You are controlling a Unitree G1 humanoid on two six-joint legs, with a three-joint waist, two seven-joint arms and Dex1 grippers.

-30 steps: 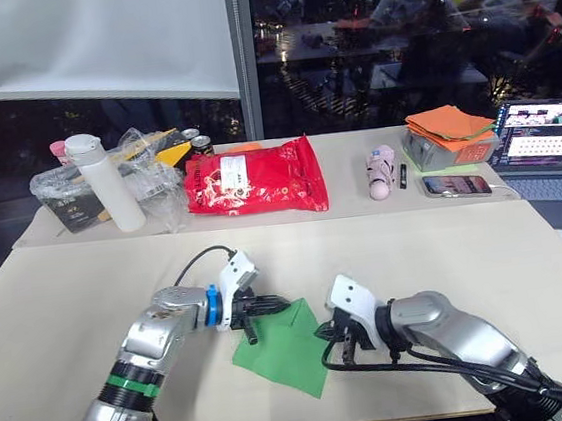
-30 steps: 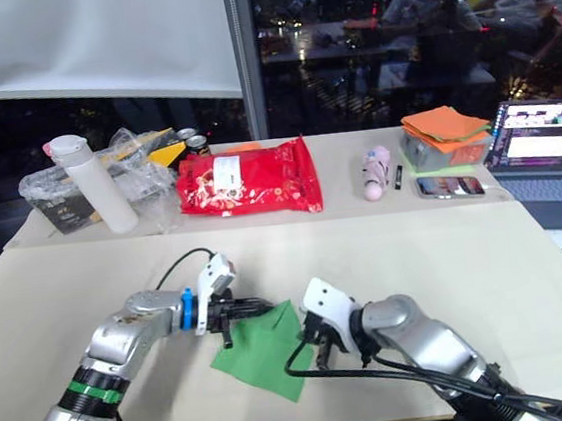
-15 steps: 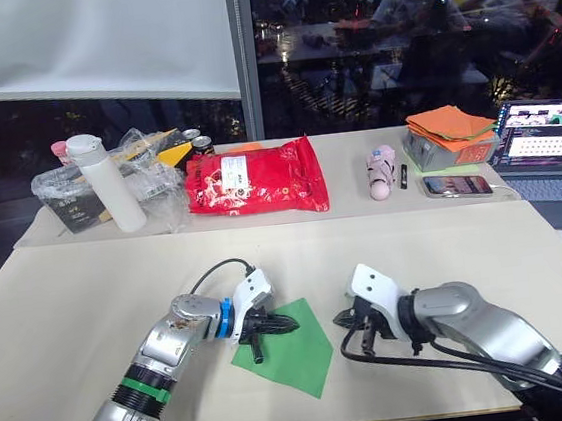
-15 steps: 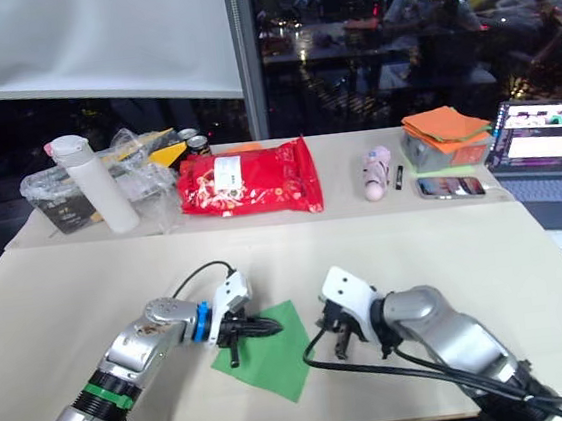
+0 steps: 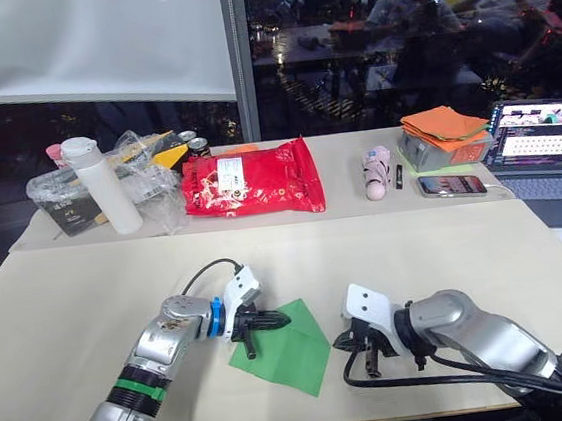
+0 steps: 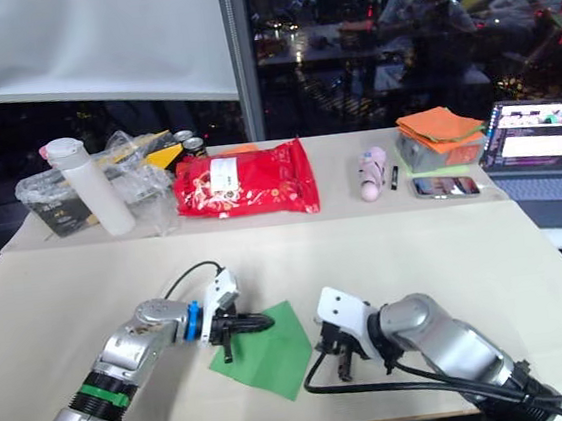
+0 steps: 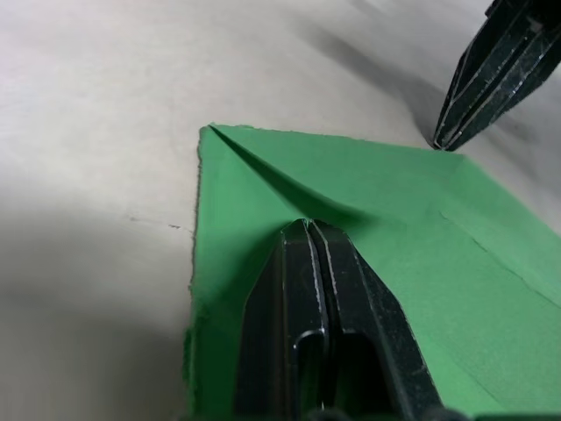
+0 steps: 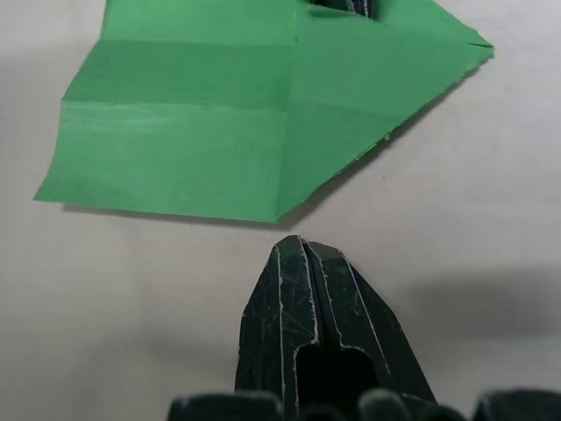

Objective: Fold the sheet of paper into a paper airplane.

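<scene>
The sheet of paper (image 5: 294, 355) is bright green and lies flat on the beige table (image 5: 89, 301), creased, with one corner folded into a point (image 7: 210, 132). My left gripper (image 5: 281, 320) is shut and rests on top of the sheet near that folded corner, its fingertips (image 7: 308, 230) pressing the paper. My right gripper (image 5: 339, 342) is shut too, just off the sheet's right edge, its tip (image 8: 298, 244) a small gap from the paper and not touching it.
On the far table stand a white bottle (image 5: 102, 184), a clear plastic bag (image 5: 147, 174), a red bag (image 5: 253, 178), a pink object (image 5: 377, 170), an orange paper stack (image 5: 445, 125), a phone (image 5: 456, 185) and a laptop (image 5: 546, 147). The table's front edge is close below the sheet.
My right gripper came off the sheet's right edge and stayed close beside it. The left gripper stays on the sheet, which now lies flatter.
</scene>
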